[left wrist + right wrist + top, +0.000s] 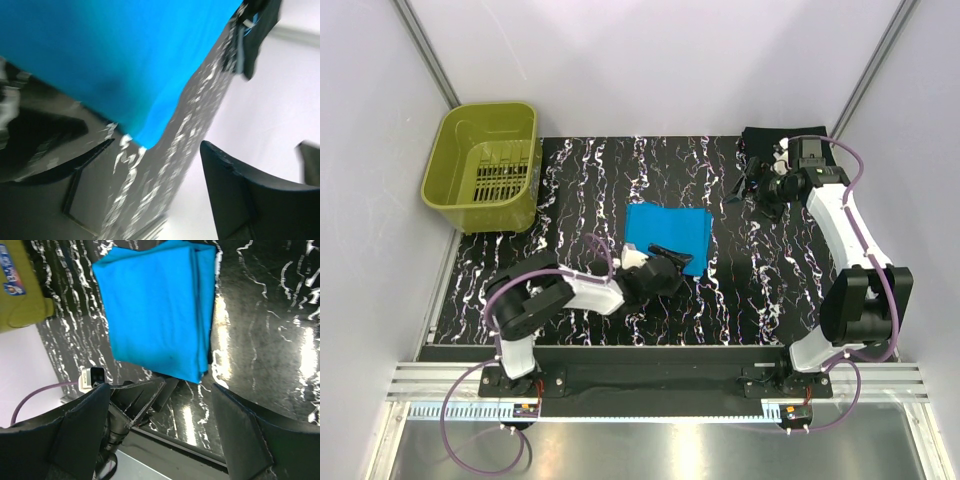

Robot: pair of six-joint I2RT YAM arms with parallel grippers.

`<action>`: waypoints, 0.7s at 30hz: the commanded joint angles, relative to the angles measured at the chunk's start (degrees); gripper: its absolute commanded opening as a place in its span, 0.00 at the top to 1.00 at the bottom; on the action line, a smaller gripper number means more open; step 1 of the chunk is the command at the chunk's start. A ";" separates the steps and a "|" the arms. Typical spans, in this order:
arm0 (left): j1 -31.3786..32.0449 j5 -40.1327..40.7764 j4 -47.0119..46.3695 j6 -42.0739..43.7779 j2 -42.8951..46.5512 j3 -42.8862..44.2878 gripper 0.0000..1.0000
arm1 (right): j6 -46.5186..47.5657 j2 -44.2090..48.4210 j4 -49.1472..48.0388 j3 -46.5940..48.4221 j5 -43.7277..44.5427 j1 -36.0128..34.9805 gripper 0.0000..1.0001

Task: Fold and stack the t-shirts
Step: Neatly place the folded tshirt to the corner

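The turquoise t-shirt (667, 232) lies folded into a rectangle in the middle of the mat; it also shows in the left wrist view (115, 55) and the right wrist view (155, 310). My left gripper (674, 258) is open and empty at the shirt's near edge, its fingertips by the near right corner (159, 145). The black t-shirt (765, 140) lies folded flat at the back right (260, 25). My right gripper (760, 187) hovers just in front of it, open and empty (160, 440), facing the turquoise shirt.
An olive-green plastic basket (485, 165) stands at the back left, partly off the mat (20, 290). The black marbled mat (770, 290) covers the table. White walls close in both sides and the back.
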State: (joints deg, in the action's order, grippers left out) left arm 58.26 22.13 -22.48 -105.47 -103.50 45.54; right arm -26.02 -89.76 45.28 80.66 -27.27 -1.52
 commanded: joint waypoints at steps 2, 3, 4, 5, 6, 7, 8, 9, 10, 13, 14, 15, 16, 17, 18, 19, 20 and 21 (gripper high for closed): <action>3.26 10.64 1.53 -13.96 -4.42 5.25 0.34 | 3.69 0.11 2.10 0.19 2.39 0.73 0.11; 4.31 11.70 2.52 -15.45 -5.21 5.87 0.35 | 4.22 -0.15 2.10 0.63 2.31 0.82 0.11; 4.49 12.40 2.27 -16.16 -6.17 6.40 0.36 | 4.57 -0.50 2.18 1.07 2.39 0.82 0.11; 4.84 12.41 3.57 -17.21 -7.92 7.36 0.38 | 4.84 -1.47 2.18 1.42 2.48 0.82 0.11; 5.19 12.50 4.28 -18.70 -8.64 7.63 0.39 | 5.19 -1.82 2.27 2.30 2.83 0.82 0.11; 5.46 13.46 4.20 -20.46 -9.17 7.55 0.41 | 5.28 -3.04 2.27 2.91 2.92 0.82 0.11; 5.72 13.64 5.94 -21.00 -9.69 7.90 0.42 | 5.45 -3.75 2.36 3.53 2.92 0.90 0.11; 5.72 13.73 6.74 -21.61 -9.87 7.90 0.43 | 5.54 -4.63 2.36 4.67 2.75 0.99 0.11; 5.72 14.08 6.92 -22.40 -9.96 7.81 0.44 | 5.63 -5.34 2.45 5.29 2.05 0.90 0.11; 5.46 15.39 6.31 -24.60 -11.10 6.50 0.50 | 5.89 -8.41 2.27 7.14 2.04 0.90 0.09; 5.03 15.49 6.40 -24.87 -11.54 6.49 0.52 | 5.89 -9.03 2.27 7.49 1.95 0.90 0.03; 4.85 15.66 6.31 -24.96 -11.98 6.67 0.53 | 6.15 -9.56 2.10 8.19 1.78 0.90 0.01; 4.76 15.92 5.87 -25.66 -13.03 6.76 0.57 | 6.42 -10.95 2.01 8.72 0.56 0.90 0.00; 4.67 15.93 3.87 -26.10 -13.47 6.58 0.60 | 6.68 -11.66 2.10 9.24 -0.15 0.90 0.00; 4.67 16.01 2.80 -26.19 -13.91 6.67 0.62 | 7.12 -12.37 1.92 10.03 -0.85 0.90 0.00; 4.67 16.10 2.01 -25.75 -14.27 6.84 0.65 | 7.39 -13.85 1.92 10.56 -2.08 0.90 0.00; 4.67 16.19 0.96 -25.49 -14.44 7.02 0.70 | 7.74 -14.74 1.83 11.00 -3.05 0.90 0.00; 4.50 16.10 -0.53 -24.79 -14.45 6.93 0.73 | 8.87 -15.79 2.01 11.96 -5.23 0.90 0.00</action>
State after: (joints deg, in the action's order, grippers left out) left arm 63.26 35.00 -23.14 -115.77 -115.74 52.77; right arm -20.03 -103.48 47.66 88.97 -27.73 -0.89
